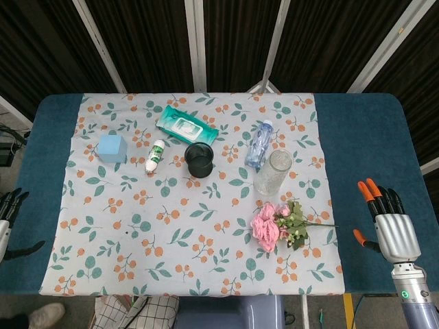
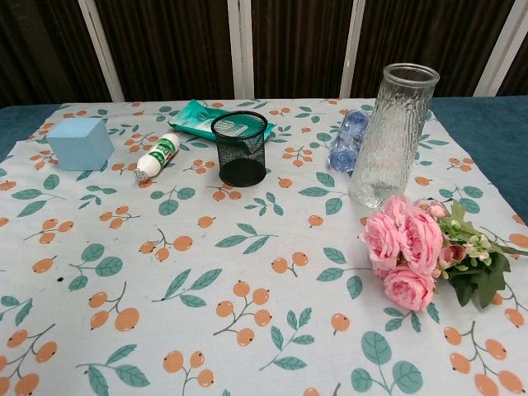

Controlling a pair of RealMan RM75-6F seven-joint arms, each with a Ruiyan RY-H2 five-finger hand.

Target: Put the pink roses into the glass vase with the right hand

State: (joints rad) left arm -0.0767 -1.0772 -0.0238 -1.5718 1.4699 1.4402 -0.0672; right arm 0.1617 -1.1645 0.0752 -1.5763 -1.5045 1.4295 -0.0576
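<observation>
A bunch of pink roses (image 1: 267, 227) (image 2: 406, 247) with green leaves lies on the floral cloth at the front right, blooms toward the left. Just behind it stands the empty glass vase (image 1: 273, 172) (image 2: 391, 134), upright. My right hand (image 1: 389, 219) hovers over the blue table edge to the right of the roses, fingers apart and holding nothing. My left hand (image 1: 8, 212) shows only at the far left edge of the head view, fingers spread, empty. Neither hand appears in the chest view.
A black mesh cup (image 1: 199, 160) (image 2: 240, 148) stands mid-table. A plastic water bottle (image 1: 258, 144) (image 2: 346, 142) lies beside the vase. Behind and to the left are a green wipes pack (image 1: 186, 125), a small white tube (image 1: 156, 155) and a blue cube (image 1: 112, 147).
</observation>
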